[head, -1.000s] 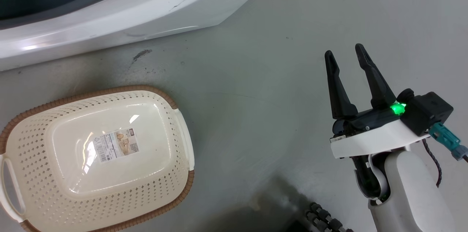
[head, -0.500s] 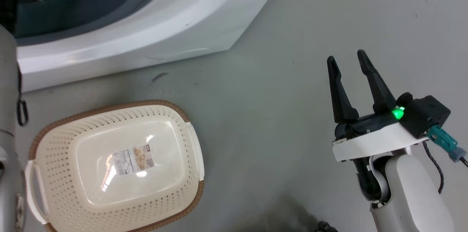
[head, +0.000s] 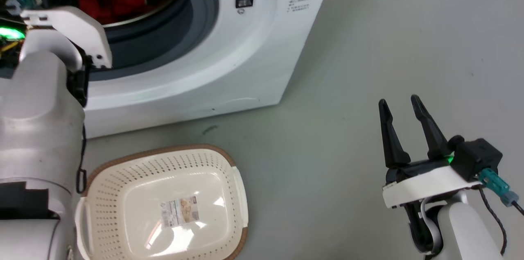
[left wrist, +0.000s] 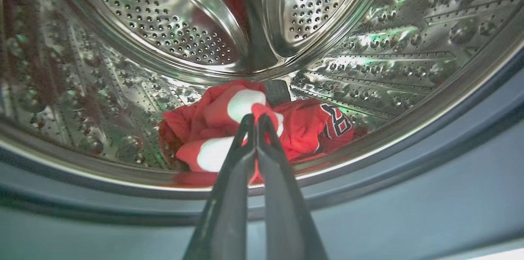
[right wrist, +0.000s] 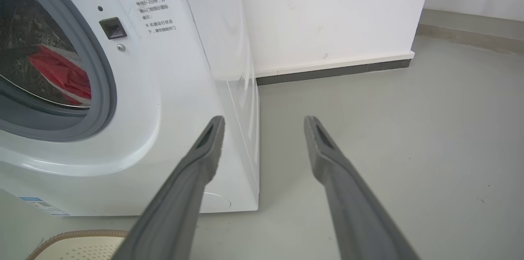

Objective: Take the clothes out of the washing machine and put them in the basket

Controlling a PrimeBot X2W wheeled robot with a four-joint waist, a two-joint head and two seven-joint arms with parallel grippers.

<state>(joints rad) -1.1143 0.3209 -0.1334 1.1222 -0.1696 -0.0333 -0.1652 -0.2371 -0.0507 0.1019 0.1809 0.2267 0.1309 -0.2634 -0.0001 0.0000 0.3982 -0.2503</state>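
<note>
1. Head view: basket (head: 163, 206) sitting open-side up on the floor (head: 368, 47) before the washing machine (head: 245, 67), long axis running across the view; right gripper (head: 403, 106) hanging spread, empty, fingers pointing up.
2. Left wrist view: left gripper (left wrist: 254, 118) pressing closed, tips overlapping the clothes (left wrist: 303, 129) lying crosswise in the drum (left wrist: 163, 26).
3. Right wrist view: clothes showing inside the machine.

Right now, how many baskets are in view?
1. The basket sits on the floor in front of the washing machine; its rim also shows at the right wrist view's bottom edge.
</note>
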